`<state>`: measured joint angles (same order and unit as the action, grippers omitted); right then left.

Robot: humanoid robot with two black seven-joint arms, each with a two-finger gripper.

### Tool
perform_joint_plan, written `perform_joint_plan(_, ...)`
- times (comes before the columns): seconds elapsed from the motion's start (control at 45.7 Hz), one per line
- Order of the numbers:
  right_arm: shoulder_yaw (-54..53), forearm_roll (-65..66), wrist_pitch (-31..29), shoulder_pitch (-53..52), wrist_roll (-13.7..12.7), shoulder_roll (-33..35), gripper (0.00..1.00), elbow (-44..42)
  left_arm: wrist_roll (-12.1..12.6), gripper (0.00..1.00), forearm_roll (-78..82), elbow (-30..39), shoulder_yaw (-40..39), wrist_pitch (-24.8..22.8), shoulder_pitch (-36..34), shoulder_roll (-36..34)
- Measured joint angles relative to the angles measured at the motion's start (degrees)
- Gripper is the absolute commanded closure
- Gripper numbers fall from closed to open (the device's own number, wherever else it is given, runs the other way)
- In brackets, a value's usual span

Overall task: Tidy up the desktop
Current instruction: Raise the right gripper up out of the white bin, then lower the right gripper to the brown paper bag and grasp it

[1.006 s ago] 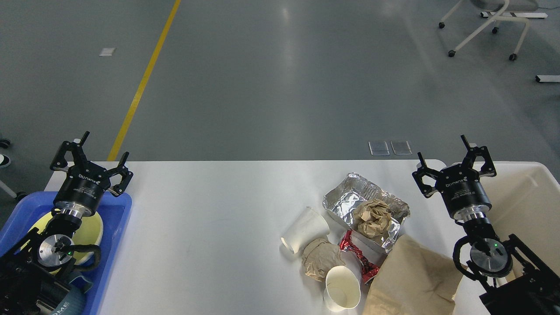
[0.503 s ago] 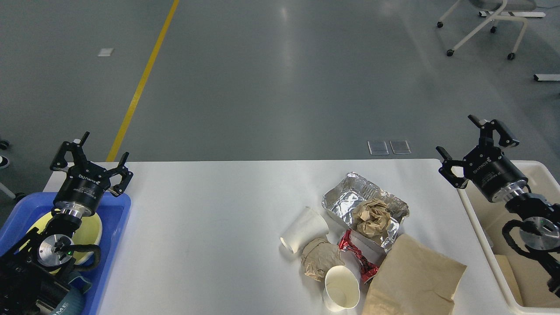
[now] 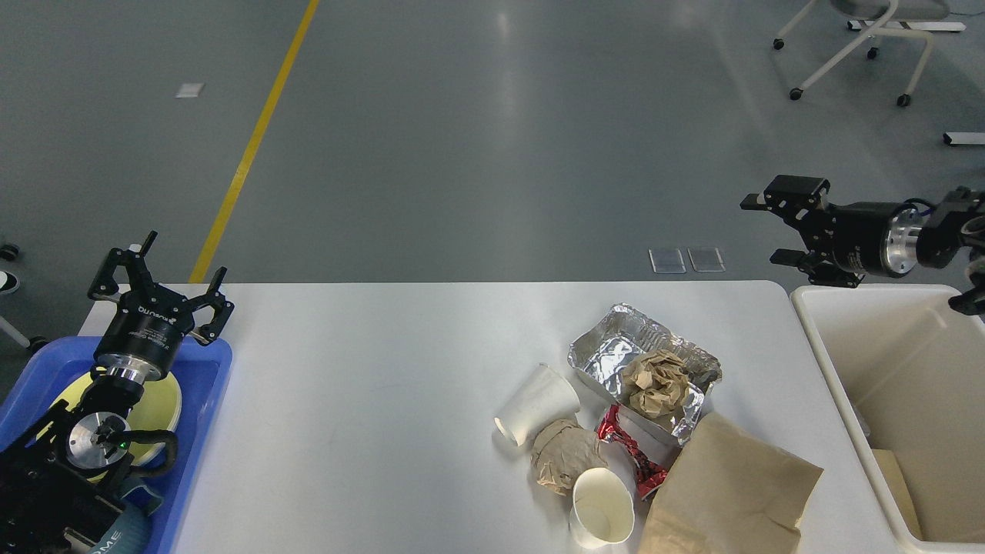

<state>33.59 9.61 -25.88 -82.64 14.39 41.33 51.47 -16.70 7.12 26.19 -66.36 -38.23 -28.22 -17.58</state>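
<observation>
The white desktop (image 3: 385, 362) carries a heap of litter at right centre: a crumpled foil tray (image 3: 616, 354) with a brown paper ball (image 3: 654, 382) in it, a tipped white paper cup (image 3: 536, 404), a second paper cup (image 3: 602, 508), a brown paper wad (image 3: 562, 454), a red wrapper (image 3: 627, 450) and a flat brown paper bag (image 3: 727, 492). My left gripper (image 3: 159, 265) stands open and empty at the desk's far left corner. Raised off the desk's far right corner, my right gripper (image 3: 769, 229) points left, open and empty.
A blue tray (image 3: 208, 385) holding a pale yellow plate (image 3: 158, 404) sits at the left edge under my left arm. A cream bin (image 3: 908, 400) stands against the desk's right end with a brown scrap (image 3: 896, 481) inside. Office chair (image 3: 862, 46) far right on the grey floor.
My right gripper, still by the desk's right end, has turned from pointing up to pointing left. The left arm has not moved.
</observation>
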Motion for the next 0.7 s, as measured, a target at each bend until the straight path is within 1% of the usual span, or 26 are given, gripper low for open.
perform_joint_plan(0.109, 13.24, 0.03, -5.19, -9.97, -0.45, -4.65, 0.0, 2.2, 0.0, 0.04, 0.0, 0.0, 0.0, 0.0, 0.0, 0.0)
perform_joint_plan(0.197, 24.61, 0.06, -9.68, -18.68, -0.74, -10.51, 0.0, 5.36, 0.0, 0.04, 0.0, 0.0, 0.0, 0.0, 0.0, 0.0)
perform_joint_plan(0.328, 36.47, -0.1, -12.19, -29.19, -1.16, -18.06, 0.0, 12.48, 0.0, 0.04, 0.0, 0.0, 0.0, 0.0, 0.0, 0.0)
perform_joint_plan(0.394, 39.96, -0.11, -12.79, -33.77, -2.42, -20.59, 0.0, 16.43, 0.0, 0.04, 0.0, 0.0, 0.0, 0.0, 0.0, 0.0)
perform_joint_plan(0.416, 40.64, -0.12, -13.07, -35.09, -3.14, -21.12, 0.0, 17.54, 0.0, 0.04, 0.0, 0.0, 0.0, 0.0, 0.0, 0.0)
perform_joint_plan(0.481, 41.84, -0.13, -14.02, -39.01, -6.8, -22.13, 0.0, 21.17, 0.0, 0.04, 0.0, 0.0, 0.0, 0.0, 0.0, 0.0)
perform_joint_plan(0.59, 42.35, -0.62, -14.48, -45.34, -15.1, -22.46, 0.0, 28.09, 0.0, 0.04, 0.0, 0.0, 0.0, 0.0, 0.08, 0.0)
perform_joint_plan(0.612, 42.38, -1.0, -14.48, -46.59, -16.41, -22.49, 0.0, 29.52, 0.0, 0.04, 0.0, 0.0, 0.0, 0.0, 0.08, 0.0)
perform_joint_plan(0.656, 42.41, -1.77, -14.47, -48.47, -17.92, -22.52, 0.0, 31.68, 0.0, 0.04, 0.0, 0.0, 0.0, 0.0, 0.08, 0.0)
perform_joint_plan(0.7, 42.42, -2.73, -14.56, -50.6, -18.82, -22.52, 0.0, 34.21, 0.0, 0.04, 0.0, 0.0, 0.0, 0.0, 0.08, 0.0)
